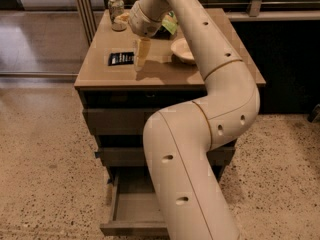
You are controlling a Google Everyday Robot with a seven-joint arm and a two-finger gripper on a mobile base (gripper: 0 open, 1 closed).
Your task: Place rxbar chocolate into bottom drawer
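Observation:
The rxbar chocolate [121,58] lies flat on the cabinet top [165,74], towards its left side, black with white lettering. My gripper [141,64] points down at the top just to the right of the bar, its tip close to the bar's right end. It does not touch the bar. The bottom drawer [134,211] stands pulled out at floor level, its inside bare as far as I see. My arm covers the drawer's right part.
A pale bowl [182,49] sits right of the gripper. A green snack bag [170,24] lies behind the wrist and a drink can [116,7] stands at the back left corner. Two shut drawers [112,121] sit above the open one. Speckled floor surrounds the cabinet.

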